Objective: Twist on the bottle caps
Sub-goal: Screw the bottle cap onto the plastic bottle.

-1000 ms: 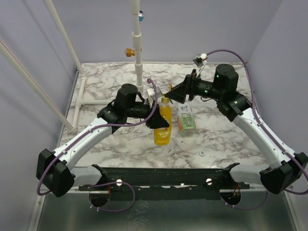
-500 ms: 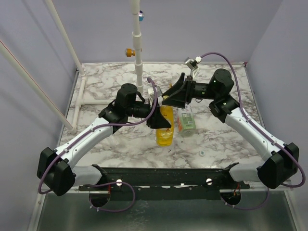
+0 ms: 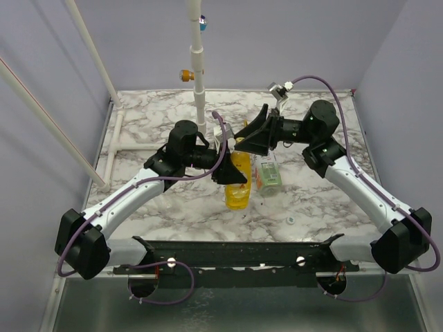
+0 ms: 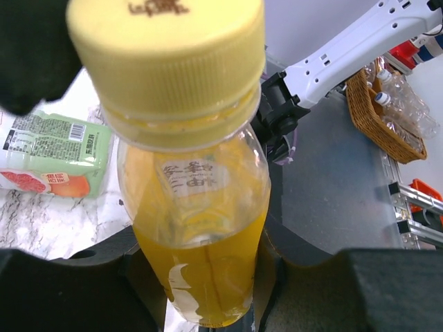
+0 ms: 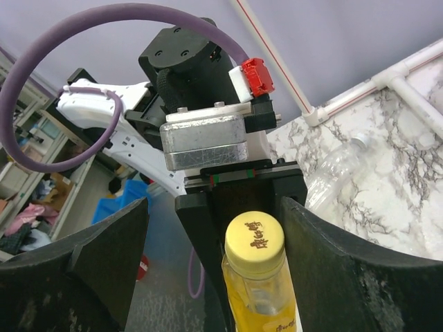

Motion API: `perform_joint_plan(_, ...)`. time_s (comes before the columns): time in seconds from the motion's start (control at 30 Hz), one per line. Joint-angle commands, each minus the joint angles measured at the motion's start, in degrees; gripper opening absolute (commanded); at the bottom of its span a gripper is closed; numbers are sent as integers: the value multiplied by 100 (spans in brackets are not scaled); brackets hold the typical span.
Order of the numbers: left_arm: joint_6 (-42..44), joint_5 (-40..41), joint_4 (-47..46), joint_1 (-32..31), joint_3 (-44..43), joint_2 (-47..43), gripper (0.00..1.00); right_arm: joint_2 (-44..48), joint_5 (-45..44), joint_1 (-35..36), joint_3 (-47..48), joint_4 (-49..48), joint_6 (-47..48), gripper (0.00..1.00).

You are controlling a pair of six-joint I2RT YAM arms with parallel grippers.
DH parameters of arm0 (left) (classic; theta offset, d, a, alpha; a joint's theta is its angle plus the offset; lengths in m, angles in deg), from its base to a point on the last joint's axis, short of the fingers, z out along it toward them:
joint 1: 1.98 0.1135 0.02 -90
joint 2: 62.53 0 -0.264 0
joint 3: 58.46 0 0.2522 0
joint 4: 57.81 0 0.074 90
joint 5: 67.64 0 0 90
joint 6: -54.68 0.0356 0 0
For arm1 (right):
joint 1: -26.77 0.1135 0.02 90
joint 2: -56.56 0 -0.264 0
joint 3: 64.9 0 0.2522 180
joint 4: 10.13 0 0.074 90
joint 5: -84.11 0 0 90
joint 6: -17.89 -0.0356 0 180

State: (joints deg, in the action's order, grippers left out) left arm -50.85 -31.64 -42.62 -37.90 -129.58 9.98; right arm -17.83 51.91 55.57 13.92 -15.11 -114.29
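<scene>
1. The left hand (image 3: 230, 173) is closed around the body of the yellow bottle (image 4: 201, 235), near the middle of the marble surface (image 3: 159, 111). One dark finger sits on each side of the liquid-filled part.
2. The yellow cap (image 5: 255, 238) sits on the neck of that bottle, above the left hand's grip. The pictures do not show how far it is threaded on.
3. The right hand (image 3: 241, 142) is at the cap end of the bottle with its jaws spread wide. In the right wrist view the cap lies between the two fingers (image 5: 346, 277), with a clear gap only on its left side, so nothing is gripped.
4. The yellow bottle's base is held clear of the surface.
5. The clear bottle with the green-and-white label (image 3: 268, 173) lies on its side just to the right of the yellow bottle, apart from both hands. Its neck end is hidden under the right hand in the top view.
6. A small whitish cap (image 3: 291, 220) lies alone on the surface near its near edge, right of centre. It is well apart from both bottles and both hands.
</scene>
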Motion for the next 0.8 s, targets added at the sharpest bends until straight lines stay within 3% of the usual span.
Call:
perform_joint_plan(0.0,-235,100,-117,316,190,20,0,323,93,20,41,348,196,79)
perform_joint_plan(0.43,-249,210,-56,532,270,-114,0,594,-339,14,96,1038,600,78)
perform_joint_plan(0.77,-216,-19,67,534,163,-45,0,440,-608,20,435,1548,855,69)
